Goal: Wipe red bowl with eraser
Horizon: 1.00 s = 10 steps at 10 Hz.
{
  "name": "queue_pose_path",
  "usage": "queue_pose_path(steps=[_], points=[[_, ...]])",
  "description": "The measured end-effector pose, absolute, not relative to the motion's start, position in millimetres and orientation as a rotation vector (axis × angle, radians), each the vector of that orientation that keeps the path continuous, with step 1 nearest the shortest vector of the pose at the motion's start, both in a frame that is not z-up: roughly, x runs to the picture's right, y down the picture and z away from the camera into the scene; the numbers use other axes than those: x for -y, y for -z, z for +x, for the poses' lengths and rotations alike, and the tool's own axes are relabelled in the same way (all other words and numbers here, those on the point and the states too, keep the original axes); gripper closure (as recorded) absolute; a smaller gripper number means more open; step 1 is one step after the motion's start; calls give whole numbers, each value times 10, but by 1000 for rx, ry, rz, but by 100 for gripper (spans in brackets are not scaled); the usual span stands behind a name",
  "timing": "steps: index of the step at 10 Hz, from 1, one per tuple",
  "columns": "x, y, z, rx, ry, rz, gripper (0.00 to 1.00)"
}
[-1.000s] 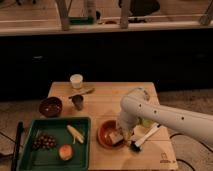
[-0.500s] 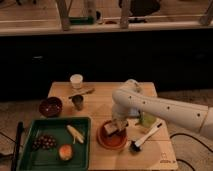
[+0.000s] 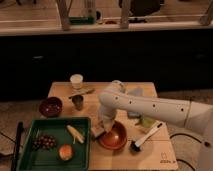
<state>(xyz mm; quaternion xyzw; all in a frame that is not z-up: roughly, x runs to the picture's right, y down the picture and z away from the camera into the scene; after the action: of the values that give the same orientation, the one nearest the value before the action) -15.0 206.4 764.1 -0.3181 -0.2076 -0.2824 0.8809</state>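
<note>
Red bowl [image 3: 117, 138]: on surface [image 3: 152, 156]; gripper [image 3: 102, 128] at its left rim, pinching eraser [image 3: 97, 131]; tray [image 3: 50, 120] just left.

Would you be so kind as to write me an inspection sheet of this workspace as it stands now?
Surface: wooden table, dimly lit.
Job's things: red bowl near the front edge, right of the tray; eraser at the bowl's left rim.
Clutter: green tray holding grapes, a banana and a round fruit; maroon bowl; white cup; dark cup; brush right of the red bowl.
Grippers: gripper low at the red bowl's left rim, right beside the eraser.
Cables: thin dark line on the floor right of the table, perhaps a cable.
Surroundings: dark counter front behind the table.
</note>
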Motion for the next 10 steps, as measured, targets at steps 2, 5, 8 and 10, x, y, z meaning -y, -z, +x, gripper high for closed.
queue_pose_path(steps=[2,5,8,10], points=[[-2196,-7553,-74,439,582,-681,100],[-2349,-7382,382,430,548,-693,100],[-2402,-7286,808,392,490,-690,100],[-2307,-7392,842,374,474,-679,100]])
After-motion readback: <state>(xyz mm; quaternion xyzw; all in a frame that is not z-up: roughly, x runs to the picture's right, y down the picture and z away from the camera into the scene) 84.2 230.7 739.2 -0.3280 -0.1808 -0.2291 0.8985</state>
